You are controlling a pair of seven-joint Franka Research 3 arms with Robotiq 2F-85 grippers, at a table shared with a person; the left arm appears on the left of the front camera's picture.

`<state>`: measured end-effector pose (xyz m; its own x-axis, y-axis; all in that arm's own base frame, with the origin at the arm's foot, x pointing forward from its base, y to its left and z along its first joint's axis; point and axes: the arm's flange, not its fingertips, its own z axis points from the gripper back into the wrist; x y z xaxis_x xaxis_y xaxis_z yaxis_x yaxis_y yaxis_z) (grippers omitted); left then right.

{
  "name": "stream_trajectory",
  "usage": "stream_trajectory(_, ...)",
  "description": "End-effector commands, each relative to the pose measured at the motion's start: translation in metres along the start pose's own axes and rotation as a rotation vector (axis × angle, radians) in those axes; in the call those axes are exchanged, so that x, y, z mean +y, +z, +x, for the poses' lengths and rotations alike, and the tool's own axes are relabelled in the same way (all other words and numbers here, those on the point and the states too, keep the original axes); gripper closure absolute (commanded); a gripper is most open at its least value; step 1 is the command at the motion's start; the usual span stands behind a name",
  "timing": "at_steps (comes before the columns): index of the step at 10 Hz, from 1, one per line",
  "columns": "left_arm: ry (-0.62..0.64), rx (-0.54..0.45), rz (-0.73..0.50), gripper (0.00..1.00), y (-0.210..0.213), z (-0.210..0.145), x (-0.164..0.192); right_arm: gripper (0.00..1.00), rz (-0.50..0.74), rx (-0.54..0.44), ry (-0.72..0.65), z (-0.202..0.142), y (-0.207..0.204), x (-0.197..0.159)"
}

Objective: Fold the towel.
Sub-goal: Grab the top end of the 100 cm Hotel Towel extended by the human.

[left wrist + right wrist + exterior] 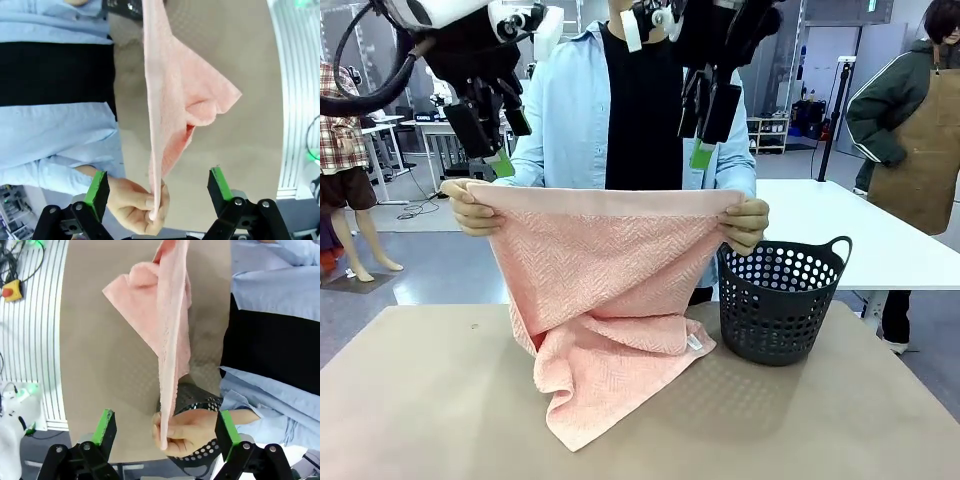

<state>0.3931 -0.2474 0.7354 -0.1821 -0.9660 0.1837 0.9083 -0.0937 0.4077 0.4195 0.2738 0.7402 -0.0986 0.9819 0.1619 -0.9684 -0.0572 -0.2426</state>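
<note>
A person across the table holds the salmon-pink towel (605, 270) up by its two top corners, one in each hand; its lower part rests bunched on the table, a small white tag (695, 343) showing. My left gripper (498, 140) hangs open above the corner in the person's hand (472, 210) at picture left. My right gripper (705, 125) hangs open above the corner at picture right. In the left wrist view the towel (165, 100) edge and hand (135, 202) lie between my open fingers (97, 187). The right wrist view shows the towel (167, 320) edge and hand (187, 432) between the green pads (106, 425).
A dark perforated laundry basket (782, 300) stands on the tan table (800, 420) to the right of the towel. A second person in a brown apron stands by a white table (860, 235) at far right. The near table surface is bare.
</note>
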Motion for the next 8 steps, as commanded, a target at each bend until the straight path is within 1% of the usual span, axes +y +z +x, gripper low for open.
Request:
stream_trajectory(1,-0.001,0.006,-0.065,0.0,-0.015,-0.007,-0.001,0.0,0.013,0.033,0.029,0.003,-0.01,-0.002)
stream_trajectory(2,0.021,0.025,-0.082,0.0,-0.026,-0.009,0.0,0.0,0.014,0.054,0.023,0.004,-0.021,-0.002)
stream_trajectory(3,0.036,0.031,-0.095,0.0,-0.036,-0.011,0.0,0.0,0.024,0.053,0.019,0.005,-0.03,-0.001)
stream_trajectory(5,0.04,0.046,-0.127,0.0,-0.053,-0.015,-0.001,0.0,0.026,0.081,0.019,0.007,-0.047,-0.001)
stream_trajectory(7,0.052,0.034,-0.162,0.0,-0.068,-0.02,-0.004,0.0,0.034,0.09,-0.011,0.008,-0.064,0.002)
stream_trajectory(8,0.06,0.014,-0.157,0.0,-0.075,-0.021,-0.005,0.0,0.016,0.122,-0.024,0.008,-0.074,0.002)
